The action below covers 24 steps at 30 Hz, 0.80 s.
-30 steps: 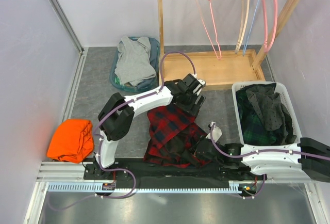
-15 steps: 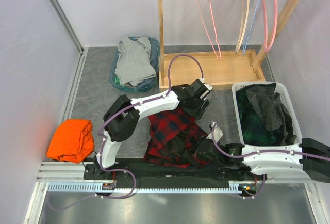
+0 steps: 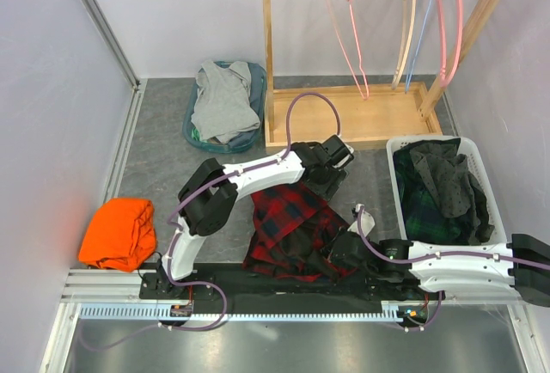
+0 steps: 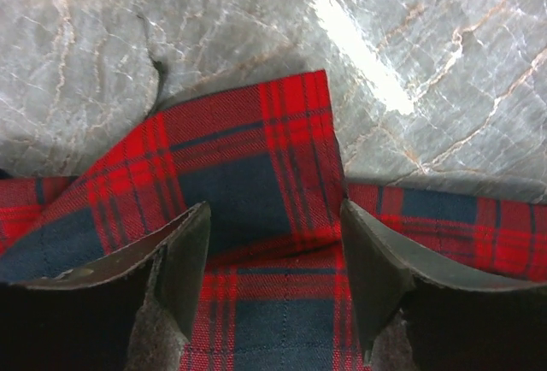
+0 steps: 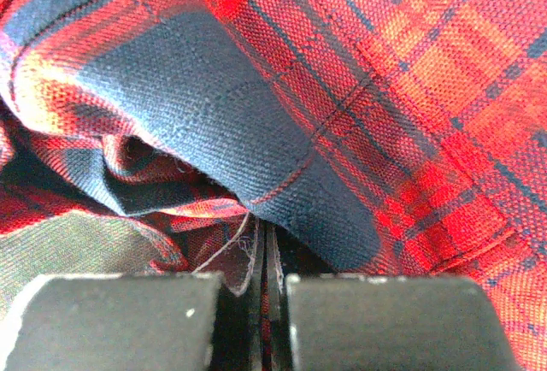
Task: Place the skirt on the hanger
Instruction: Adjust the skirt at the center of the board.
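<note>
Centrally, the skirt [image 3: 288, 223] is heaped on the counter [image 3: 163, 158] just beyond the arm bases, with its long axis running from the near edge away toward the far right. Its far corner is straddled by the left fingers [image 3: 325, 175], which are held apart. In the left wrist view a folded plaid flap [image 4: 248, 174] is seen lying between them, not yet pinched. Its near edge is clamped by the right fingers [image 3: 337, 253], which are pressed together on a thin fold of cloth [image 5: 282, 132]. The skirt is thus spanned end to end by the two arms. A pink hanger [image 3: 346, 33] is hung on the rack [image 3: 267, 46], well beyond the skirt's far end. The left arm is judged the nearer to it, so a firm pinch on that far corner is probably called for before any lift.
</note>
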Each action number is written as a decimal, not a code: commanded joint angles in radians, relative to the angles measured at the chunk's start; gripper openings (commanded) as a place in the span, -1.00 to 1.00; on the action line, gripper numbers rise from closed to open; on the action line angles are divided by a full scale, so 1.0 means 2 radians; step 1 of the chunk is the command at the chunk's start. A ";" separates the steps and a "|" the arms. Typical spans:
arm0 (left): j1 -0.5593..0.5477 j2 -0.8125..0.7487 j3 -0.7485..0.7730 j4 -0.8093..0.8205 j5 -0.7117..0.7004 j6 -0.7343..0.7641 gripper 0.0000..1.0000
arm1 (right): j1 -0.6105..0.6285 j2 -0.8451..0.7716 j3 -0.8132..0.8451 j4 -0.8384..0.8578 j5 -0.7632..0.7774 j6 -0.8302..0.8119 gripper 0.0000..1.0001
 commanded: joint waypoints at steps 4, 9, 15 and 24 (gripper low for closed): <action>-0.007 0.012 0.035 -0.009 0.036 0.005 0.32 | 0.002 0.029 0.028 -0.058 -0.005 -0.049 -1.00; -0.007 0.020 0.065 -0.019 0.051 -0.002 0.72 | 0.002 0.045 0.051 -0.057 -0.006 -0.070 -1.00; -0.005 0.045 0.096 -0.068 0.050 -0.013 0.70 | 0.003 0.043 0.064 -0.063 -0.010 -0.074 -1.00; -0.001 0.079 0.112 -0.098 0.051 -0.009 0.44 | 0.003 0.014 0.055 -0.081 -0.012 -0.066 -1.00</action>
